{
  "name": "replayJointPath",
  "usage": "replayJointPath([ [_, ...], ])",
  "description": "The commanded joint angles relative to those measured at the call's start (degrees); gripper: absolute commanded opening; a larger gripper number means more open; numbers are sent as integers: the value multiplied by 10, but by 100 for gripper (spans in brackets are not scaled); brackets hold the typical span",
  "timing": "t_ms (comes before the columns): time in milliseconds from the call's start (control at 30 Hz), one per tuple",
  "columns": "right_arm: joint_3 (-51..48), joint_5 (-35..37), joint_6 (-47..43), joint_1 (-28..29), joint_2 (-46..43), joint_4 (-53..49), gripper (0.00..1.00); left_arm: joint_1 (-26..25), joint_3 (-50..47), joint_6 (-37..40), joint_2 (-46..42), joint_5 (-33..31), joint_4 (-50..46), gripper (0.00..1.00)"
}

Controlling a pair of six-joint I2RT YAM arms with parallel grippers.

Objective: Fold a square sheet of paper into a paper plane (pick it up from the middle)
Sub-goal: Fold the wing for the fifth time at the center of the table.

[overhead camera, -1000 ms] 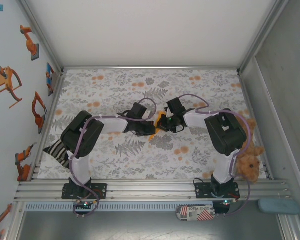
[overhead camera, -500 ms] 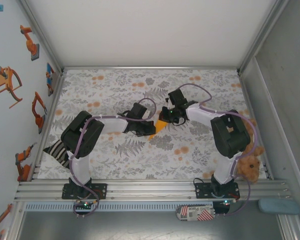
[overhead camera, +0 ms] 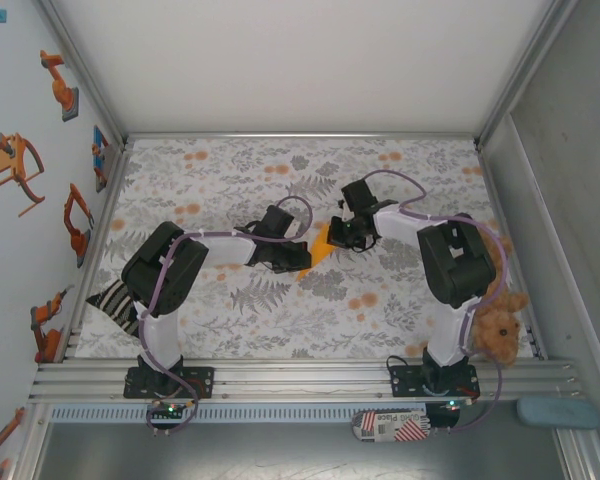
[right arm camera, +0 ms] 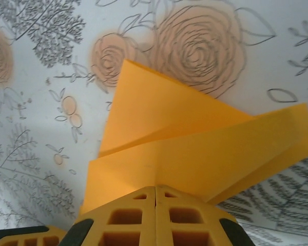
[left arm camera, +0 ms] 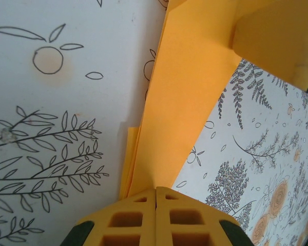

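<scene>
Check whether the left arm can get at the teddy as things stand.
Probably not: the left arm has its jaws shut on the folded paper, and the teddy sits far to the right, beyond the right arm.

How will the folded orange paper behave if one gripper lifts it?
Probably floppy: the folded orange paper is thin, and its loose flap stands bowed off the cloth. Likely very light, so it may slide on a push rather than resist. Its stacked layers near the left gripper look somewhat stiffer.
</scene>
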Motion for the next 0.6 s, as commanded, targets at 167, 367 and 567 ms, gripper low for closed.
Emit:
replayJointPath([
  [167,2,8,-11,-18,25,1,0,0,-16,-11,18,-19,-48,0],
  [367,-21,2,-12,-27,32,19,0,0,-14,-13,9,-15,-47,0],
  [567,-54,-24,-20,-37,29,51,0,0,12,-11,-11,11,-20,0],
])
